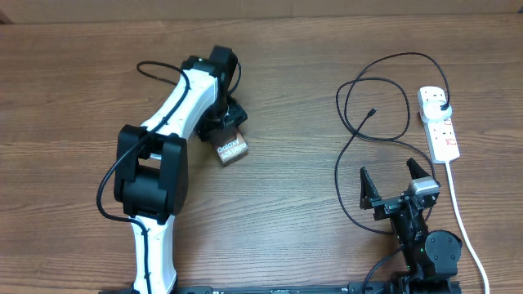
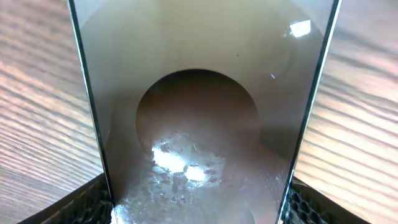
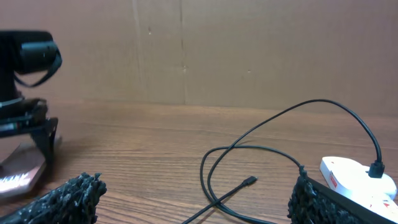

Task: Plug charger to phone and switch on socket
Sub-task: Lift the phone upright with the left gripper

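With left gripper (image 1: 222, 129), pinches the phone (image 1: 231, 149) left of centre in the overhead view, printed face up and tilted. Holds right gripper (image 1: 398, 181) spread wide at lower right. Shows the charger (image 1: 372, 113) looped at right, plug seated in the socket (image 1: 439, 122) by the right edge. In the left wrist view, clamps the phone's silvery face between fingers (image 2: 87, 199) at the bottom corners. In the right wrist view, shows fingers (image 3: 62, 199) apart, cable mid-frame, socket lower right, phone far left.

The table (image 1: 278, 237) is a mid-brown wood-grain top, pretty matte, with the grain running side to side. Behind its far edge there's a plain tan wall (image 3: 273, 50), cardboard-looking, with a vertical seam (image 3: 182, 56). Lighting's soft and even.
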